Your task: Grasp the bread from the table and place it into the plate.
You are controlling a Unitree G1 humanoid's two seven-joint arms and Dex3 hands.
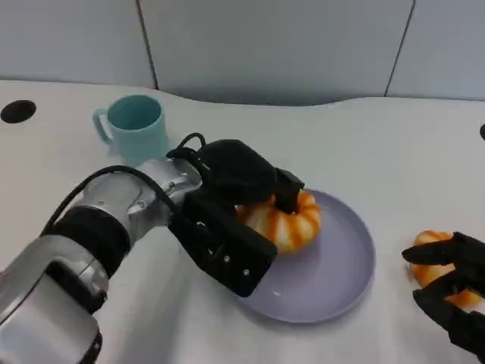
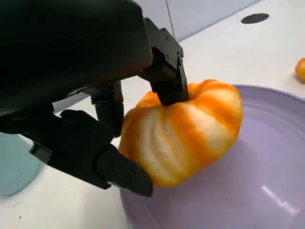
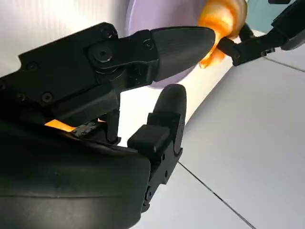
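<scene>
An orange, pumpkin-shaped bread (image 1: 292, 220) (image 2: 190, 129) sits at the left side of the purple plate (image 1: 341, 265) (image 2: 257, 191). My left hand (image 1: 235, 205) (image 2: 95, 95) is opening around it, with fingers on its top and the thumb low against its side. I cannot tell whether the bread touches the plate. My right hand (image 1: 455, 296) (image 3: 119, 95) lies at the table's right with fingers spread over a second orange bread (image 1: 428, 239) (image 3: 59, 125). The right wrist view shows the first bread (image 3: 221, 19) and the plate (image 3: 143, 14) in the distance.
A teal cup (image 1: 135, 125) (image 2: 14, 162) stands behind my left forearm. Dark round holes (image 1: 17, 111) (image 2: 254, 18) mark the white table near its far edge. A grey wall closes the back.
</scene>
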